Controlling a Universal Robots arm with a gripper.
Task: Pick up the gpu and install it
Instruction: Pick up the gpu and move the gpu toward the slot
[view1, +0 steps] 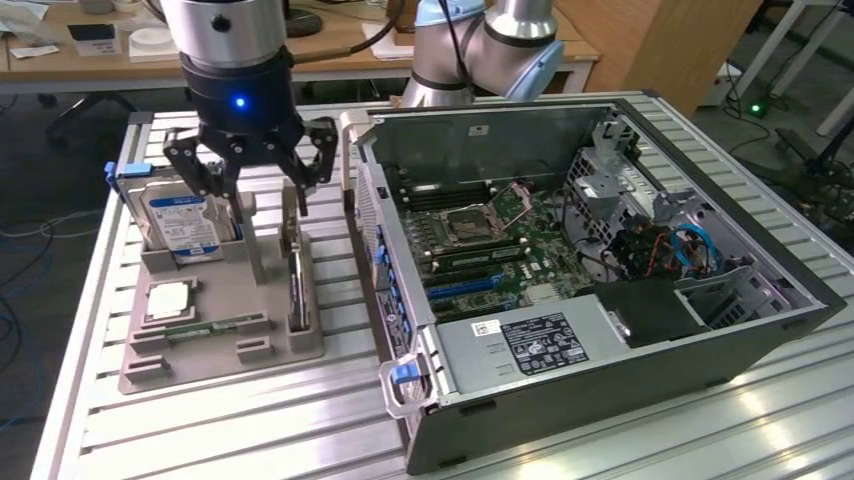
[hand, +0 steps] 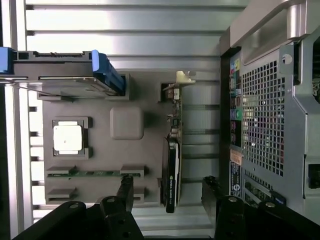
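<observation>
Over the grey tray (view1: 254, 300), the jaws are hanging spread wide and gripping nothing. Their black fingers (view1: 310, 165) are pointing down above the near half of the gpu (view1: 296, 275). The gpu is standing on its long edge in a slot of the tray, on the side nearest the case (view1: 601, 330). Its silver bracket (hand: 184, 77) is sticking out at one end, and its black cooler is facing away from the case, toward the middle of the tray.

Seen from the wrist, the two fingers are sitting either side of the gpu's cooler end, with clear gaps between them and the card, so nothing is touching it.

Toward the exterior view's left of the jaws, a hard drive (view1: 187, 225) with a blue-white label is standing upright in the tray's far corner. Nearer the camera, a cpu (view1: 171, 298) is lying flat in a square recess, and a memory stick (view1: 220, 327) is lying flat just in front of it.

At the exterior view's right, the case is lying on its side with its panel off. Its motherboard (view1: 487, 240) is facing up, and its power supply (view1: 534, 345) is sitting at the near end. Tray and case are resting just beside each other on the slatted metal surface (view1: 267, 420).
</observation>
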